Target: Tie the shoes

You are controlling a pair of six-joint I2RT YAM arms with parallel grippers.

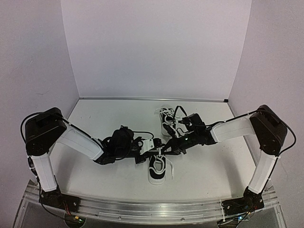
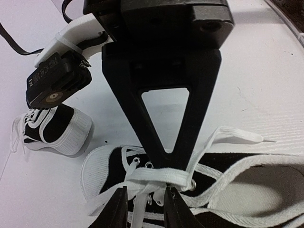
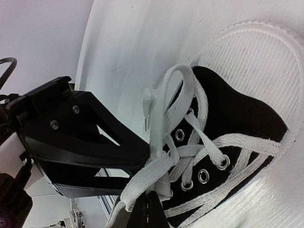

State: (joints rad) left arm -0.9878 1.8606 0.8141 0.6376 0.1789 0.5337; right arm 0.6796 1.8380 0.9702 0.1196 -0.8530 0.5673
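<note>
A black sneaker lay on the white surface, its ribbed white toe cap toward the upper right. White laces crossed between metal eyelets, and one strand arched up in a loop with its plastic tip hanging beside it. The left pincer reached in from the left, its black triangular finger ending at the bunched laces. At the bottom edge the right pincer had its fingers pressed together, a flat lace running down just beside their tips; whether it was pinched could not be told.
</note>
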